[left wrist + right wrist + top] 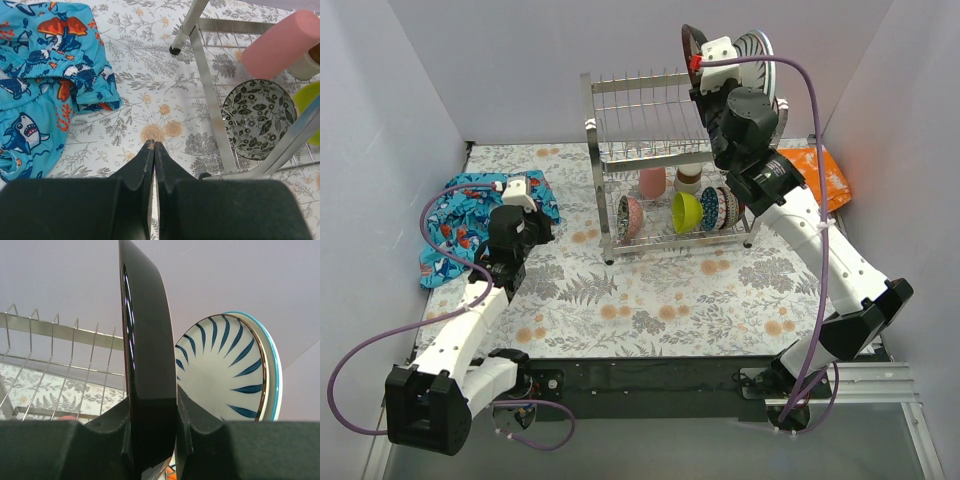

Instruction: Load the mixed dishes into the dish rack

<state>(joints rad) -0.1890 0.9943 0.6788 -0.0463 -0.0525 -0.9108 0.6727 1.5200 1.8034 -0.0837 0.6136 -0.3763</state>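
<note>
Right jaws clamped on the black plate [145, 340], held upright on edge at the right end of the upper shelf of the dish rack [640, 100], just beside a blue-striped plate [225, 370] also on edge; whether the black plate sits in a slot, cannot tell. Lower tier: pink cup [652, 182], patterned bowl [630, 216] and lime bowl [686, 212]. Left jaws together, empty, well above the table [650, 300] between the blue cloth [40, 75] and the rack's near leg.
</note>
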